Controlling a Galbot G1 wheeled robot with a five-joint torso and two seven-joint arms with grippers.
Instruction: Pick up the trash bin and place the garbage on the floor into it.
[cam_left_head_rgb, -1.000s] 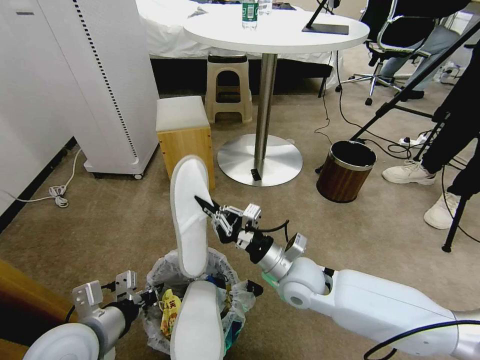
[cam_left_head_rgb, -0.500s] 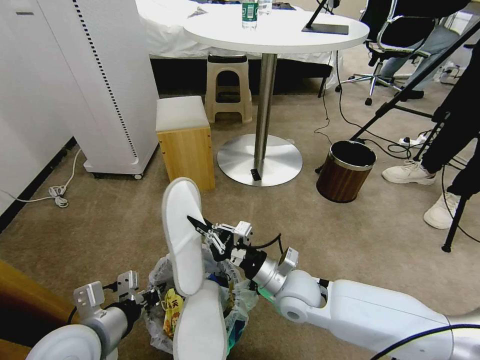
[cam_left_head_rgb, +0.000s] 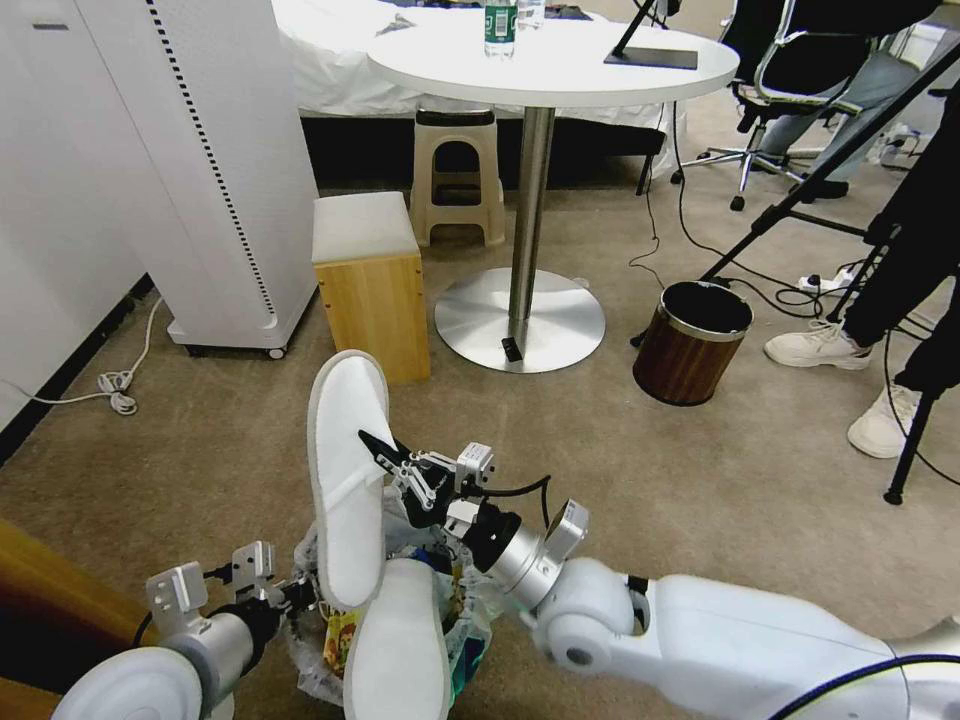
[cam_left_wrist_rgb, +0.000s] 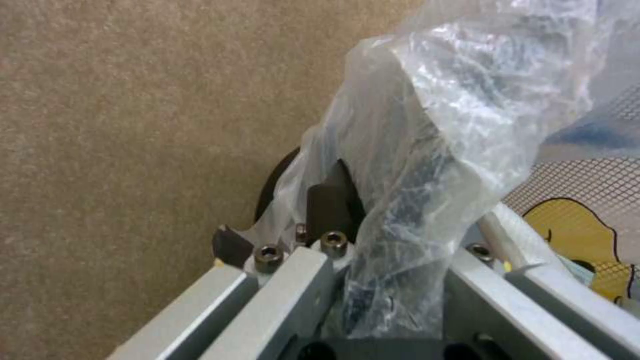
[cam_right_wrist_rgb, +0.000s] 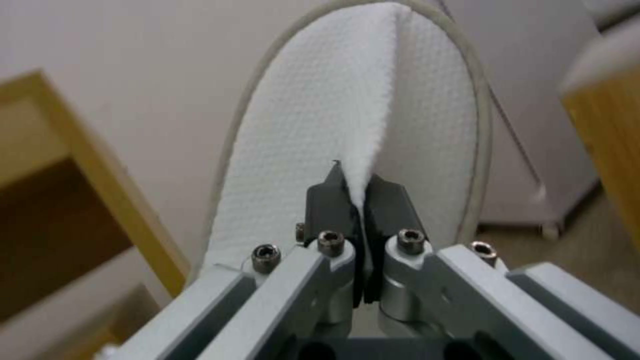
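Head view: right tool (cam_left_head_rgb: 377, 452) pinches a fold of the waffle-textured white slipper (cam_left_head_rgb: 345, 480), upright over the trash bin (cam_left_head_rgb: 440, 610); left tool (cam_left_head_rgb: 300, 594) clamps its crinkled plastic-lined rim.

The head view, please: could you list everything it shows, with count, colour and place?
Trash bin: one, clear bag over the rim, on the carpet near the robot, full.
Slippers: two, white; one upright over the bin, one lying across the bin.
Yellow wrapper: one, inside the bin.
Wood-look bin: one, brown, right of the table base.
Round table: one, white, at the back.
Wooden box stool: one, white top.
Plastic stool: one, beige, under the table.
White appliance: one, left.
Person's shoes: two, white, right edge.
Left gripper: shut on the bin's rim.
Right gripper: shut on the upright slipper.
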